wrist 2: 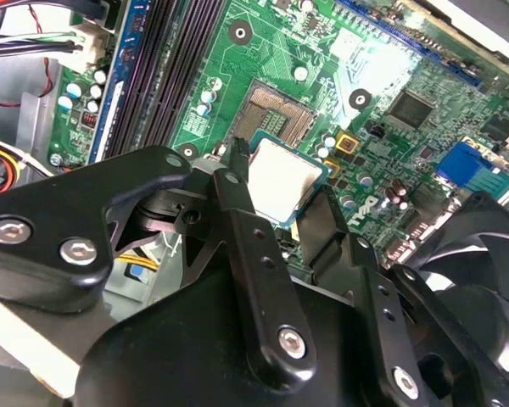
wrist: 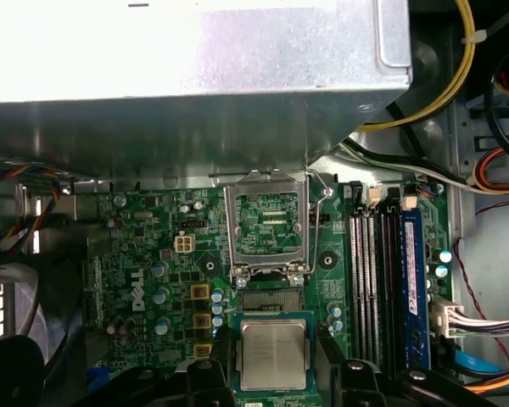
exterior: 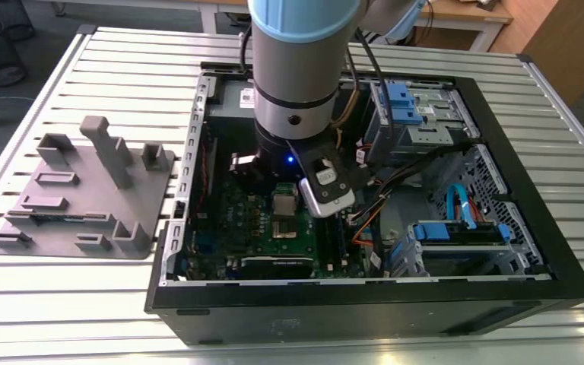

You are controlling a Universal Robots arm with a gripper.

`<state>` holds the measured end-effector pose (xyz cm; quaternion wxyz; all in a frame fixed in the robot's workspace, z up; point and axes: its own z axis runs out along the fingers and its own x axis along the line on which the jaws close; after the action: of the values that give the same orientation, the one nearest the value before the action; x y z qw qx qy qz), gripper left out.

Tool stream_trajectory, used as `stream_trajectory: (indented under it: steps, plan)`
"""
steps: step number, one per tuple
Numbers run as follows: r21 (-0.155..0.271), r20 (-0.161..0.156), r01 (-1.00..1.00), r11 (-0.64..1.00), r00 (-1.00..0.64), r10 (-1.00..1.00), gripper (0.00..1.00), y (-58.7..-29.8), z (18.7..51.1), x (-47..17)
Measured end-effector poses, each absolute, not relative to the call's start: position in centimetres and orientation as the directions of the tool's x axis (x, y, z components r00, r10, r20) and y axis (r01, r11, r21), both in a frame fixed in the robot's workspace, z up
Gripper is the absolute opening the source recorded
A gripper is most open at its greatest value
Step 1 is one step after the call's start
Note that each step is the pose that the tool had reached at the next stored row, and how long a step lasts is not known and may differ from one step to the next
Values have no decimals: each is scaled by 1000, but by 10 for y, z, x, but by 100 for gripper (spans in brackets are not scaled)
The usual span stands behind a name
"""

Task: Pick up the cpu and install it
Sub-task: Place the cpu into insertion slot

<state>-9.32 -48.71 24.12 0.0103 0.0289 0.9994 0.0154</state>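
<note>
The cpu (wrist: 273,353), a small square chip with a pale metal top, sits between the two black fingers (wrist: 223,360) of my gripper (wrist: 274,363), which is shut on its edges. It hangs just above the green motherboard (wrist: 153,280), beside the open socket (wrist: 267,298), whose metal lid frame (wrist: 265,222) is flipped up. In the second wrist view the cpu (wrist 2: 282,178) is held by the gripper (wrist 2: 280,197) a little short of the bare socket (wrist 2: 276,114). In the exterior view the cpu (exterior: 285,204) shows under the arm inside the computer case (exterior: 495,228).
A silver power supply box (wrist: 195,68) overhangs the board beyond the socket. Memory slots (wrist: 373,280) and cable bundles (wrist: 483,170) lie to one side, and a black fan (wrist: 8,348) to the other. A grey tray with upright posts (exterior: 79,205) stands on the slatted table at the exterior view's left.
</note>
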Motion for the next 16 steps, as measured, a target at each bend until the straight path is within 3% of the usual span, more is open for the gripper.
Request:
stream_trajectory:
  steps: [16]
  plan:
    - [31, -20, 57, 998, -998, 58, 47, -487, 237, -93]
